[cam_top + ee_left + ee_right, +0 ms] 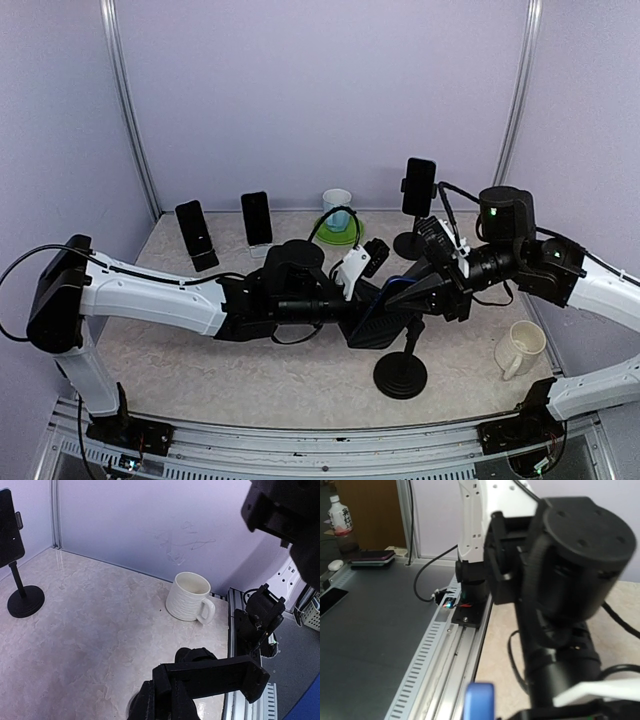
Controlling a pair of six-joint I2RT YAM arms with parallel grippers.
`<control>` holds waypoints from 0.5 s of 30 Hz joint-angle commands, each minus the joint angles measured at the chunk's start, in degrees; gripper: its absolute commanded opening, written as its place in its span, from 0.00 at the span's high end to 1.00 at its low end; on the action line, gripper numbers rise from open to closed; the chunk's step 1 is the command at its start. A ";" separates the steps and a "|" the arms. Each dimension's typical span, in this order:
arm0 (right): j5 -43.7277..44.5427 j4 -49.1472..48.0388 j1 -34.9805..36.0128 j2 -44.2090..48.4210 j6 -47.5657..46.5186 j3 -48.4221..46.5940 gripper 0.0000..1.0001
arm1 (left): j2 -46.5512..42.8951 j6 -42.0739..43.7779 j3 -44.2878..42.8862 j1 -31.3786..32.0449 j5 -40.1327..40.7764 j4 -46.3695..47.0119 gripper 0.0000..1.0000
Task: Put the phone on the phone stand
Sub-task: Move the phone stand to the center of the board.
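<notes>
Lilac walls close in a pale marbled table [180, 370], and both arms reach in over its middle until their wrists nearly meet. The phone [388, 298], edged in blue, hangs tilted in the air between them, just above and to the far side of the phone stand [400, 375], whose round black base sits on the near centre of the table. The right gripper [407, 296] comes in from the right with its jaws drawn narrow on the phone; in its own wrist view a blue end of it [479, 700] pokes up at the bottom edge. The left gripper [368, 326] is also closed to a thin gap, right beside the stand's head (whether it pinches anything cannot be told from these views). From the left wrist, the stand's black clamp bar [205, 677] lies level and bare at the bottom.

A white mug [520, 348] stands near the right edge. At the far side are a second stand carrying a dark phone [418, 185], a green dish [338, 232] with a cup [337, 202], and two more dark phones [257, 218] propped upright to the left.
</notes>
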State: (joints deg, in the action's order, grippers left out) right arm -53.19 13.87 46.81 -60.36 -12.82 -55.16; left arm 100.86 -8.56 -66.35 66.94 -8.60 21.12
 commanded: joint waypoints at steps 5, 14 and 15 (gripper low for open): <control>-3.36 -4.33 -1.81 -2.03 -0.66 0.93 1.00 | -4.47 -0.06 1.00 1.35 -1.83 3.09 1.00; -3.10 -6.12 -3.47 -2.29 0.33 2.23 1.00 | -7.18 0.36 2.29 1.28 -2.53 3.30 1.00; -3.30 -6.24 -3.55 -2.39 0.37 2.20 1.00 | -7.37 0.45 2.35 1.34 -2.74 3.35 1.00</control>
State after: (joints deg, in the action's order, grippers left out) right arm -56.55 12.16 44.51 -62.72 -12.53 -53.10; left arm 97.54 -8.25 -63.90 67.57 -8.80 20.73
